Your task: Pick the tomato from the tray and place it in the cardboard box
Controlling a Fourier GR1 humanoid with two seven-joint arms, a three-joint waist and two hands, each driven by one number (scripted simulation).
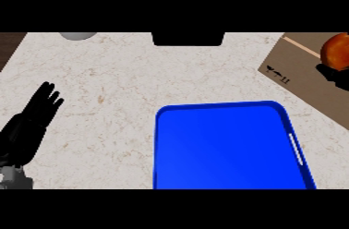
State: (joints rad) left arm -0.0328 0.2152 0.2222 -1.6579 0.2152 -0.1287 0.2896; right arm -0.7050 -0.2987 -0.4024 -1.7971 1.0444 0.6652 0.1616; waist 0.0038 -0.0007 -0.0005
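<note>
The counter (123, 75) is taking up most of the head view, a pale beige stone top with fine brown veining. A dark brown strip is showing past its upper left corner.

The blue tray (225, 145) is lying on the counter at lower centre. It is glossy, with rounded corners and a raised rim, and a narrow white slot is showing along its right side.

The cardboard box (303, 69) is sitting at the upper right, beyond the tray's far right corner and apart from it. It is plain brown, with a pale stripe across it and small black markings near its left corner.

The left hand (31, 126) is resting at the left edge, well apart from the tray, its fingers straight, close together and pointing up.

A black object (188, 39) is sitting at the top edge, cut off by the frame.

The tomato (337, 50) is showing at the right edge, over the cardboard box and clear of the tray. It is round and orange-red, with a paler sheen on its left side, and it is partly cut off by the frame.

The right hand (333, 75) is appearing only as a dark shape directly below the tomato; its grip cannot be told.

A grey rounded object (77, 35) is showing at the upper left.
</note>
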